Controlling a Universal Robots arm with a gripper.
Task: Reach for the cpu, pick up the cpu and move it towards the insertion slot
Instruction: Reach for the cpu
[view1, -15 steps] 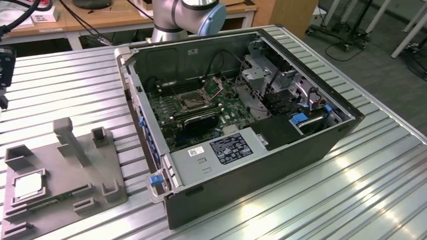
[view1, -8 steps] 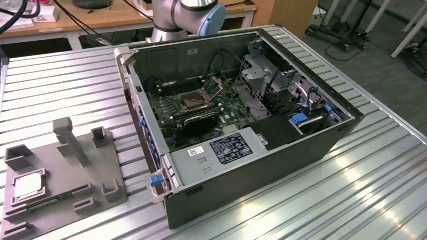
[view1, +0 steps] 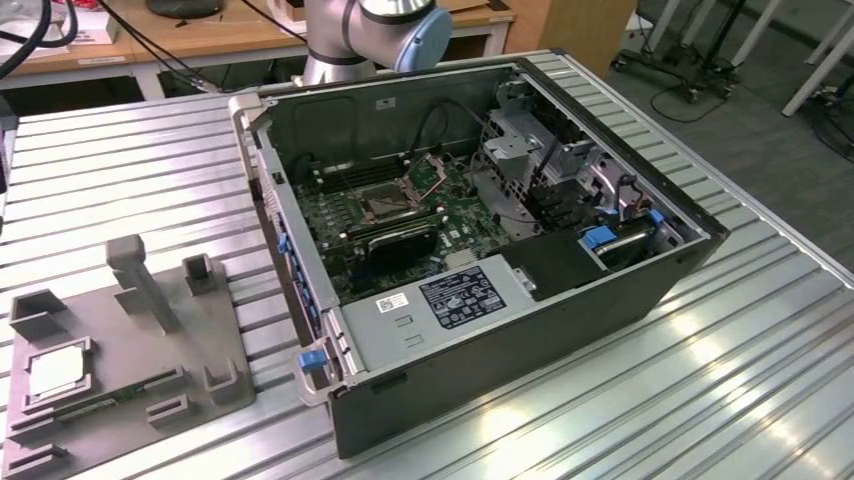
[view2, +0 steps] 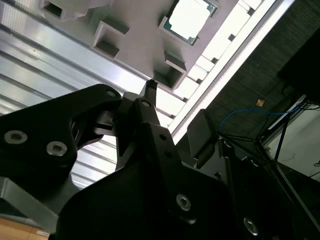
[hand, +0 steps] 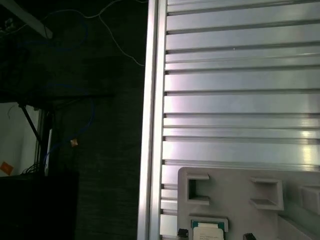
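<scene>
Reach step. The cpu (view1: 56, 372) sits in the tray (view1: 200, 330), not lifted, well apart from the slot (view1: 387, 205). My gripper (view2: 150, 89) hangs near the tray. It's partly open. I'd say I need to centre over the cpu.

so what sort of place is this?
Likely a robotics lab bench: an opened computer case on a slotted aluminium table, a grey fixture tray holding the cpu, and wooden desks behind.
</scene>
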